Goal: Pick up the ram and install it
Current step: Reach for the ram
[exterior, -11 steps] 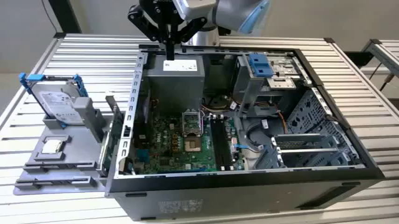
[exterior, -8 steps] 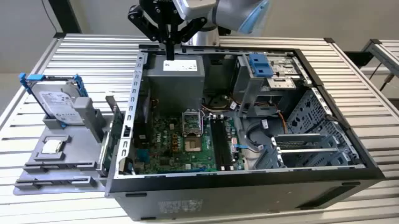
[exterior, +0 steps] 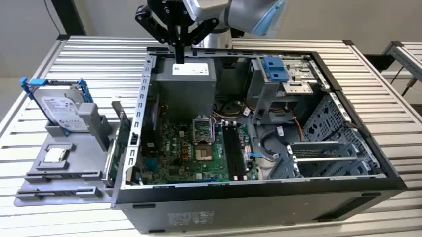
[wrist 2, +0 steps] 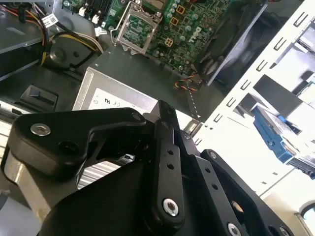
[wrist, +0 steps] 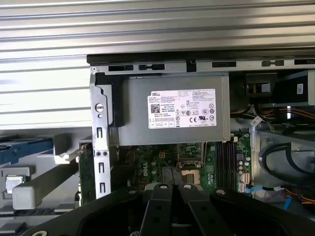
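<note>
My gripper [exterior: 179, 55] hangs over the grey metal power supply [exterior: 191, 81] in the black computer case [exterior: 264, 197]. The silver hard drive [exterior: 63, 106] stands outside, on the exterior view's left.

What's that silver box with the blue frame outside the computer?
The hard drive is a flat silver metal box with a white label, framed by a blue plastic bracket. It stands tilted in a grey holder on the slatted table, outside the open computer case, at the exterior view's left.
</note>
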You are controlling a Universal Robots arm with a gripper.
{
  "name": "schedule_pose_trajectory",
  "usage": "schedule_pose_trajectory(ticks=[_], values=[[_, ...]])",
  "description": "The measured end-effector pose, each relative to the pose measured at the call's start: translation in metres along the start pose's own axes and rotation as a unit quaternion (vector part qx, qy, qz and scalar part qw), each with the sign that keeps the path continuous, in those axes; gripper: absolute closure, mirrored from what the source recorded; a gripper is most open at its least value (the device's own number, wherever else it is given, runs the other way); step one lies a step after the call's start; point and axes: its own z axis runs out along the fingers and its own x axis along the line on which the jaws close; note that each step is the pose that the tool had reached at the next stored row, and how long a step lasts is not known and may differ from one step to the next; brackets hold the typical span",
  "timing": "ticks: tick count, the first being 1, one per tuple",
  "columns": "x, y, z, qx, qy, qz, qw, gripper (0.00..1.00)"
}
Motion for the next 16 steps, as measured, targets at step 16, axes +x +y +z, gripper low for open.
schedule_pose_trajectory(ticks=[16], values=[[0.0173, -0.0011, -0.0010, 0.0000, 0.0000, 0.000, 1.00000, 1.00]])
